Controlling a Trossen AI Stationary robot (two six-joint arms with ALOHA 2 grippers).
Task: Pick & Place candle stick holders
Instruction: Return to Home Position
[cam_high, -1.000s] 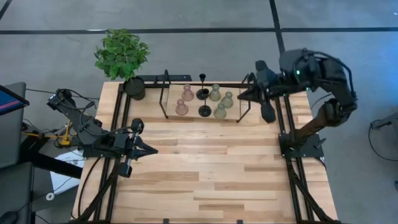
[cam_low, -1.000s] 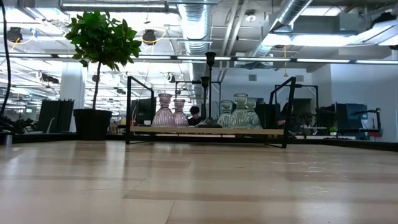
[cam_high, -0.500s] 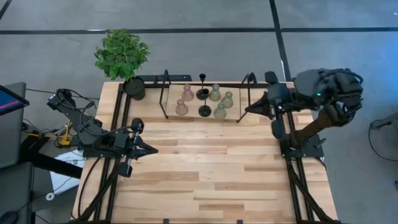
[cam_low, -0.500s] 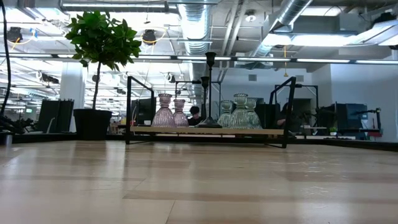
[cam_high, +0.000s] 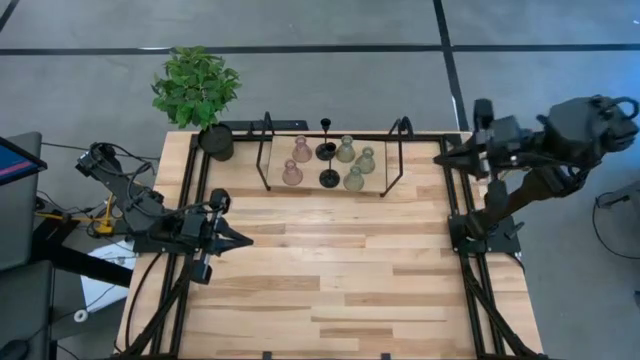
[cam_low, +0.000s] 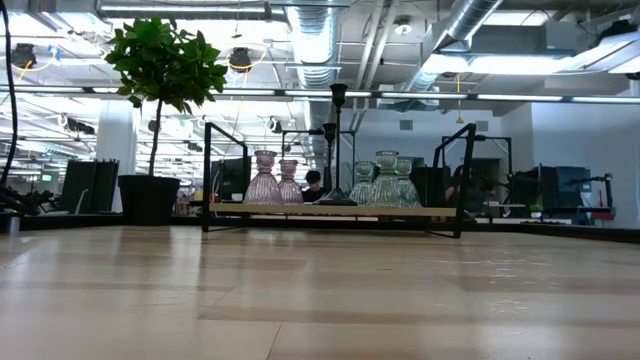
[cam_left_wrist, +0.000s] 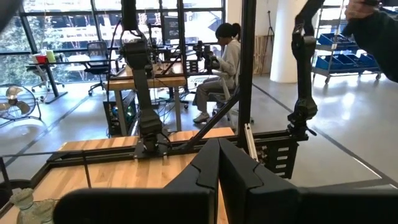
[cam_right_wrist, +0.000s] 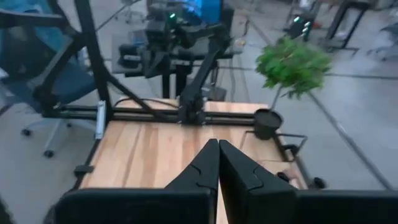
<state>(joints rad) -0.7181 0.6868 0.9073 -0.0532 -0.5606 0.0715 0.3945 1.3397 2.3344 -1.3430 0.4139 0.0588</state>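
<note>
**Resting candle holders fill the shelf, both claws empty**

Seen from above, a small wooden shelf (cam_high: 377, 186) at the far edge of a table (cam_high: 330, 290) holds every candle holder. Two pink glass holders (cam_high: 301, 150) stand toward the shelf's left end. Two black thin-stemmed holders (cam_high: 329, 178) stand at its middle. Three green glass holders (cam_high: 354, 179) cluster toward its right end.

The right claw (cam_high: 441, 158) hangs just off the shelf's right end, fingers pressed together and grasping nothing. The left claw (cam_high: 247, 240) waits well apart from the shelf, nearer the table's front, also clenched on nothing. A potted plant (cam_high: 216, 142) stands beside the shelf's left end.

The glass holders are probably stiff, smooth and breakable, so the narrow neck above the flared body looks like the safest hold. The black ones look light and easy to tip. A grip low on the stem, close to the round base, would likely keep them upright.
</note>
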